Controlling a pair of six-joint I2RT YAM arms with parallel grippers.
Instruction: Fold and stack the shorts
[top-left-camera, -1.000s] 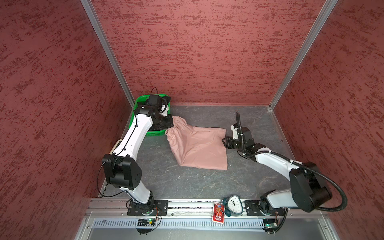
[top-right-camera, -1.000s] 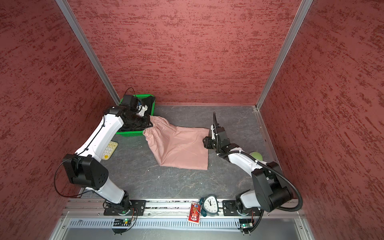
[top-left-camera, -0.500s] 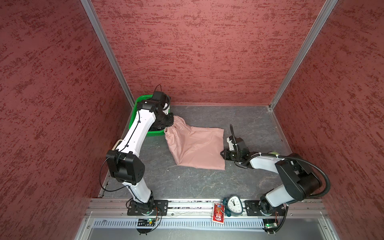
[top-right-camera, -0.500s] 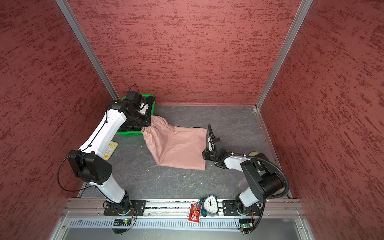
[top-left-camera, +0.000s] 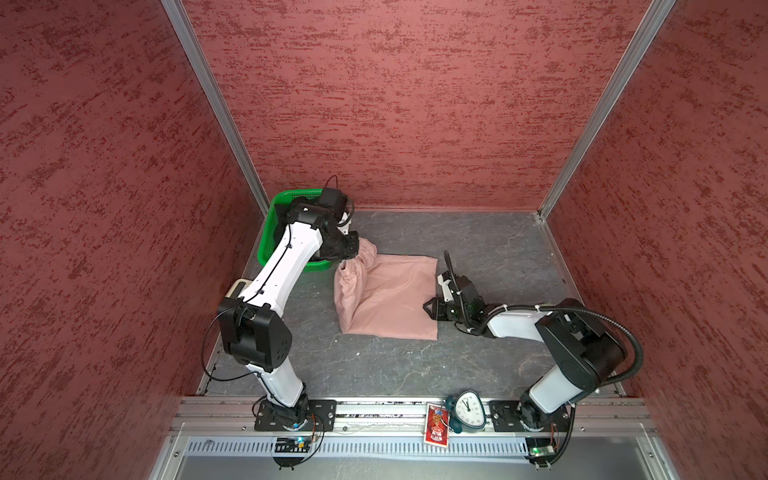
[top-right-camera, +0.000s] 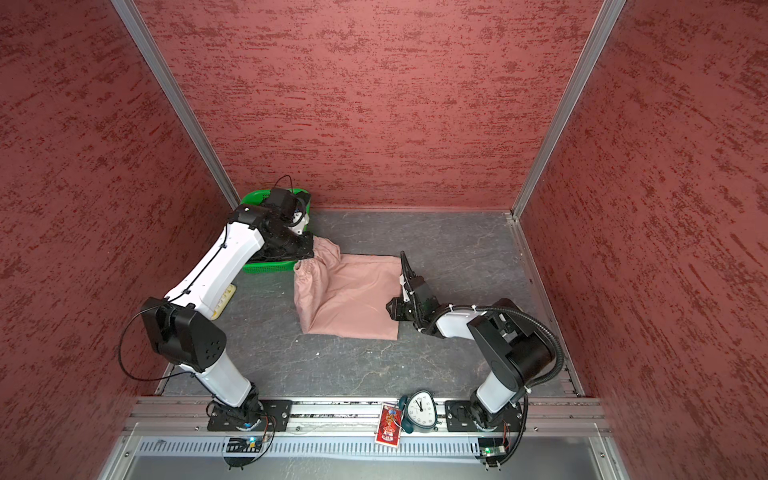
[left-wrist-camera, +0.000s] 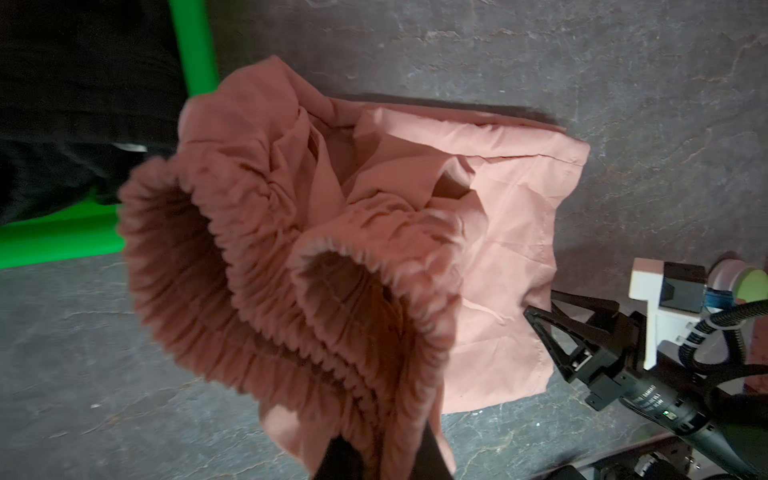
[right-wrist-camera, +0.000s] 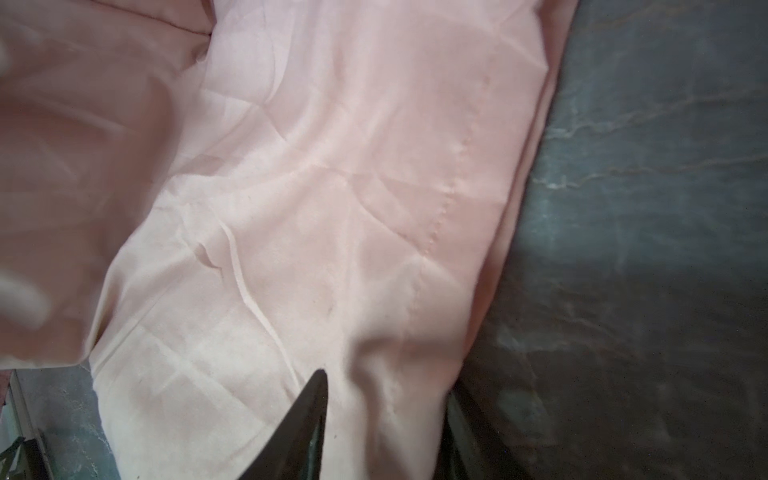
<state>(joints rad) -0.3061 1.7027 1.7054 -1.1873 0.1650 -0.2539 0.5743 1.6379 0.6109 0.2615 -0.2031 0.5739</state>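
- The dusty pink cloth shorts with the gathered elastic waistband (top-left-camera: 390, 299) lie mid-bench (top-left-camera: 374, 370). The leg end is flat and the waist end is lifted off the surface.
- My left tool (left-wrist-camera: 384, 453) is pinched narrow on the bunched waistband, holding it up just beside the green plastic basket (top-left-camera: 269, 232).
- My right tool (top-left-camera: 430, 306) sits low at the opposite hem, jaws partly apart astride the cloth edge. I cannot tell whether they bite.
- Risk: if the right tool has one layer or none, any fold drags the whole garment and skews the hem.
- Risk: the waistband is wadded in the left grip, so laid over like this it would land lumpy and a stack would lean.
- Risk: the raised cloth could catch the basket rim.
- The black cloth shorts (left-wrist-camera: 83, 104) wait inside the basket, and my left arm hangs over it, in the way.
- A white clock (top-left-camera: 468, 409) and a red card (top-left-camera: 435, 424) sit on the front rail, well apart from the work.
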